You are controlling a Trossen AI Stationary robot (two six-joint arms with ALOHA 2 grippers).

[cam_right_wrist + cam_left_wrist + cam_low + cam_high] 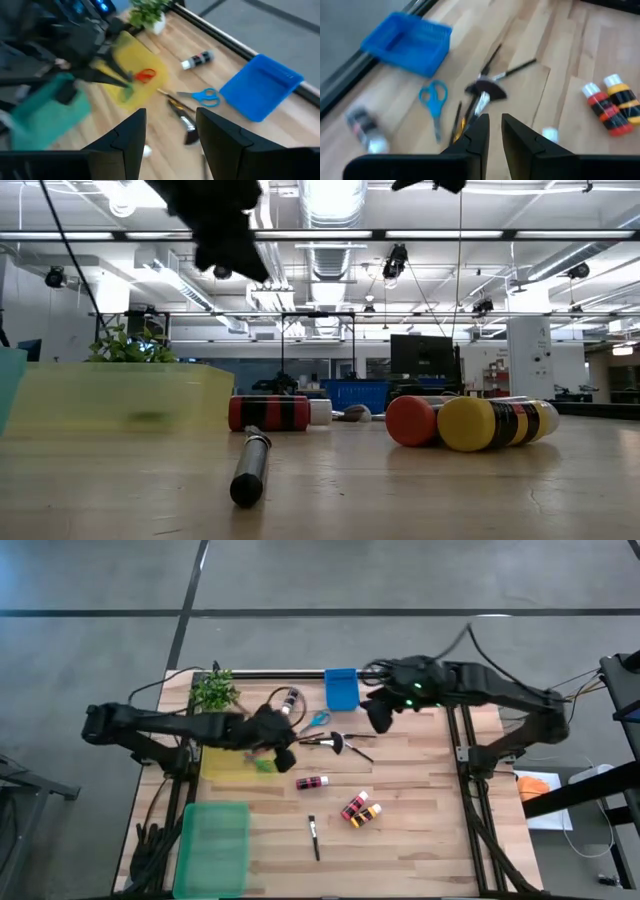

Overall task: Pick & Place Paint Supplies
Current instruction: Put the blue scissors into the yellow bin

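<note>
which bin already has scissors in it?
The yellow bin: red scissors lie inside, by the left tool. The blue bin and green bin show none.

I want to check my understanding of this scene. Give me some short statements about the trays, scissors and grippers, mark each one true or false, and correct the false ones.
1. The blue tray is empty. True.
2. The blue scissors lie inside the blue tray. False: they lie on the table, beside that tray.
3. Red scissors are in the yellow tray. True.
4. The right gripper holds a paintbrush. False: its jaws are open and empty.
5. The green tray holds the paint bottles. False: the bottles lie on the table, such as the red and orange pair.
</note>
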